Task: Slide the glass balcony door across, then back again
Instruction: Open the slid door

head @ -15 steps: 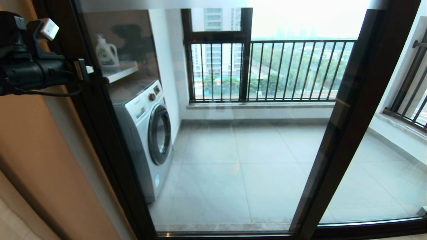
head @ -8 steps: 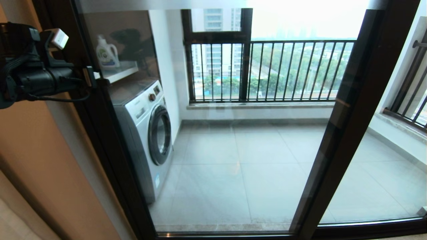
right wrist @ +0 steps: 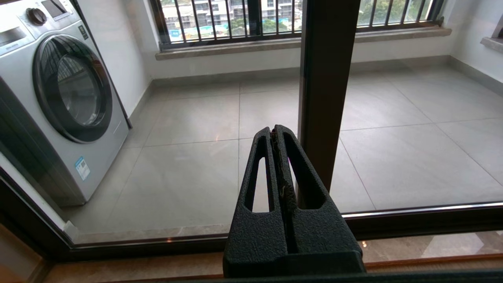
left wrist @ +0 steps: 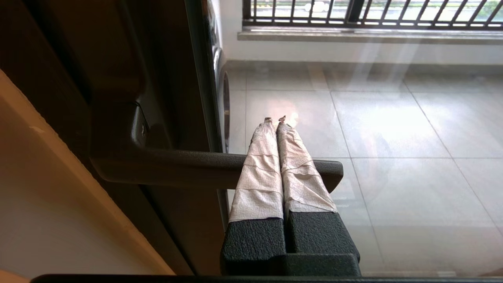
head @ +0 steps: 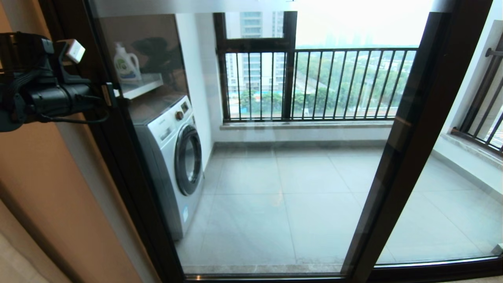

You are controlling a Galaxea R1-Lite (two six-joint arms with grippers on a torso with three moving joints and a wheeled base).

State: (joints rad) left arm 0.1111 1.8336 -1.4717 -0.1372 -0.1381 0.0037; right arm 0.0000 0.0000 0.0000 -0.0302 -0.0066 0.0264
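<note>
Left tool (left wrist: 277,120) pressed together, laid across handle (left wrist: 177,169) of glass balcony door (head: 275,157)

The glass balcony door (head: 275,165) is clear, faintly reflective glass in a smooth dark brown metal frame. Its handle (left wrist: 177,169) looks matt and finely grained. The left gripper (left wrist: 275,120) has wrinkled pale tape over coarse black plastic. Beyond, the floor tiles (head: 283,204) look glossy grey.

Left tool (left wrist: 277,120) closed, taped fingers (left wrist: 259,165) across dark bar handle (left wrist: 177,169), glass balcony door (left wrist: 373,129)
</note>
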